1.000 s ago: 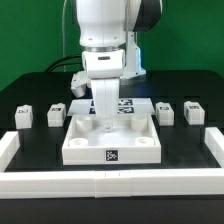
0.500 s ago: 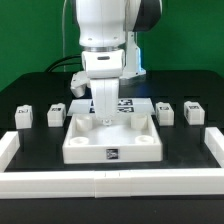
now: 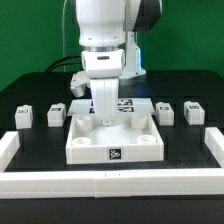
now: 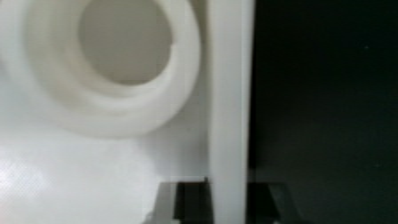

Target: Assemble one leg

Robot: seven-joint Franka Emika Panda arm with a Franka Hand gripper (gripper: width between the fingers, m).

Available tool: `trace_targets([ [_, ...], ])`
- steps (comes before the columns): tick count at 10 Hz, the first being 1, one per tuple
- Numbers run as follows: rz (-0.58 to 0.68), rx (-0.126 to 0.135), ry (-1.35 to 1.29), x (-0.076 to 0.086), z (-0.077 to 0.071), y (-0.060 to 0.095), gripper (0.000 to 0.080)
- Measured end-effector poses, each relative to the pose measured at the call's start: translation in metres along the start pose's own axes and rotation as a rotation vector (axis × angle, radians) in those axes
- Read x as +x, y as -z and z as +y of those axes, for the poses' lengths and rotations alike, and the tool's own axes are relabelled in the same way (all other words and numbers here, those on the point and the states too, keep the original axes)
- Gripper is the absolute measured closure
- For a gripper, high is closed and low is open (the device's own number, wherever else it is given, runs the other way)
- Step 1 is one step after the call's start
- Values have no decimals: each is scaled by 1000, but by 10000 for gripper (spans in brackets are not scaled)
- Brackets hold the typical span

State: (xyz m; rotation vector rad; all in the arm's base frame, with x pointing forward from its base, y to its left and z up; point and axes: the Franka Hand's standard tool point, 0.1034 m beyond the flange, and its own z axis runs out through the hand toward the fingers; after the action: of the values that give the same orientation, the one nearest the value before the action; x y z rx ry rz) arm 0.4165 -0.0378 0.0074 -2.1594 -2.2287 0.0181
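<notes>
**While the End Effector Gripped the Tabletop, Four Legs Lay Loose**

As the Panda arm (image 3: 105,40) reached straight down over the middle of the black worktop (image 3: 40,135), its end effector (image 3: 105,118) met the far wall of the square white tabletop (image 3: 112,148). This recessed piece lay flat, with a black-and-white tag on the wall facing the worktop's near edge.

In the wrist view the end effector (image 4: 222,205) was set narrow. One dark fingertip (image 4: 178,205) sat on each side of the tabletop's upright wall (image 4: 226,100), and no gap showed between pads and wall. A round socket (image 4: 107,60) in the tabletop's recessed floor lay just beside that wall.

No leg was held or fitted. All four lay on the worktop in a row level with the tabletop's far wall, apart from the tabletop and from each other. One leg (image 3: 25,117) lay nearest the worktop's edge on the exterior view's left, with a second leg (image 3: 56,115) between it and the tabletop. A third leg (image 3: 166,113) lay on the tabletop's other side. A fourth leg (image 3: 194,111) was nearest the edge on the exterior view's right. Each showed a tag on its face.

The marker board (image 3: 130,104) lay flat toward the worktop's far edge, partly hidden behind the arm. A low white rail (image 3: 110,183) ran along the near edge and turned up both side edges.
</notes>
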Motion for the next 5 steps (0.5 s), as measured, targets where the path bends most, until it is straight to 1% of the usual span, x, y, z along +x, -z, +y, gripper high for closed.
trace_targets([
  [1,0,2,-20,3,3,0,742],
  [2,-1,-1,-33,18,18,1,742],
  [3,0,-9,-23,27,27,0,742],
  [5,13,-23,-23,54,40,0,742],
])
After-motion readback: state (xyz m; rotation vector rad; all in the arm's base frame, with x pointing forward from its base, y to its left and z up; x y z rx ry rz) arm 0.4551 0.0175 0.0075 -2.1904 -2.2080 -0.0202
